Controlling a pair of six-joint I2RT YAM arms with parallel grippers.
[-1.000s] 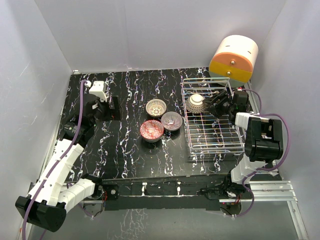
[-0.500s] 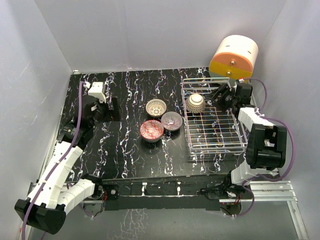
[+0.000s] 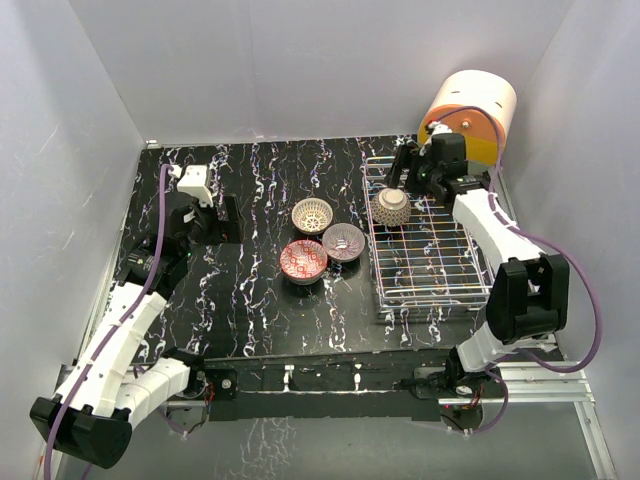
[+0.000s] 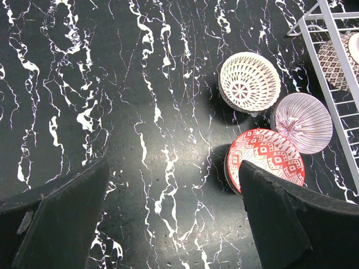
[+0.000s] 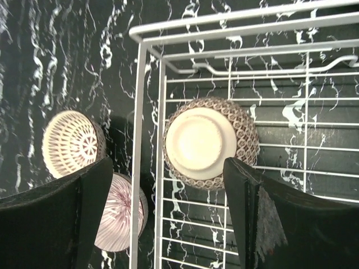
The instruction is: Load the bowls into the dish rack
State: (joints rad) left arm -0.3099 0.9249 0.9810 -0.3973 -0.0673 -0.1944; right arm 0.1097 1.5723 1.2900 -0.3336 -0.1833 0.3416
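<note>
The silver wire dish rack (image 3: 430,265) stands at the right of the table. One bowl (image 3: 392,206) lies upside down in its far left corner, pale foot ring up (image 5: 201,143). Three bowls sit on the table left of the rack: white lattice (image 3: 312,213), purplish-brown (image 3: 344,241) and red (image 3: 303,260). They also show in the left wrist view: white lattice (image 4: 249,82), purplish-brown (image 4: 304,122), red (image 4: 263,157). My right gripper (image 3: 408,172) is open and empty, above the rack's far left corner (image 5: 168,196). My left gripper (image 3: 222,215) is open and empty, left of the bowls (image 4: 174,224).
An orange-and-cream cylinder (image 3: 468,118) stands behind the rack at the back right. White walls close the table on three sides. Black marble tabletop (image 3: 250,300) lies between my left gripper and the bowls.
My right gripper has drawn back from the upturned bowl, risen and swung toward the rack's far left corner, above the bowl. The left arm has barely moved.
</note>
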